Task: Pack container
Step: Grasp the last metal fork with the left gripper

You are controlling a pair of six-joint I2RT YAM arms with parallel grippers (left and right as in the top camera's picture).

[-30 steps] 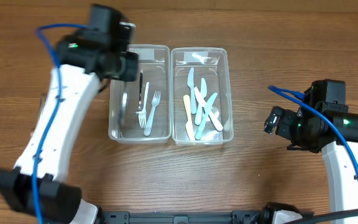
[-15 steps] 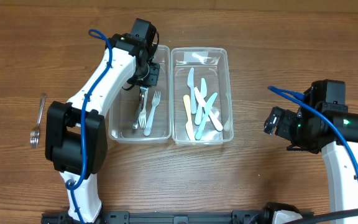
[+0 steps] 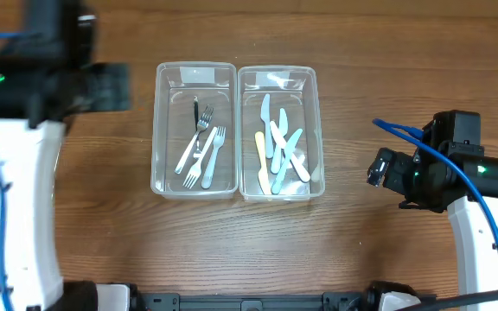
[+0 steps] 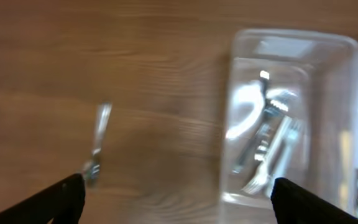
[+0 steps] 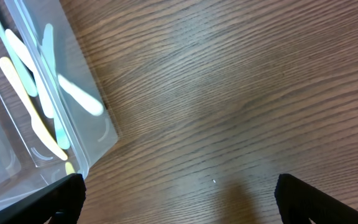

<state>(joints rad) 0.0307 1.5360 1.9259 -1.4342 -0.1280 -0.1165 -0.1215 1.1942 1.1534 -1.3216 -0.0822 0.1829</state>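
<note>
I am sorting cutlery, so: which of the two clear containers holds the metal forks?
The container on the left; it holds silver forks, whereas the other container holds pastel plastic knives.

Top-down overhead; close wrist views, table shared

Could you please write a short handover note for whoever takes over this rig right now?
Left gripper open and empty, above the table left of the containers.
Right gripper open and empty, over bare table right of them.
Left container holds forks; right container holds plastic knives.
One metal utensil lies loose on the table left of the left container, too blurred to identify.
Remaining: probably pack it.
</note>
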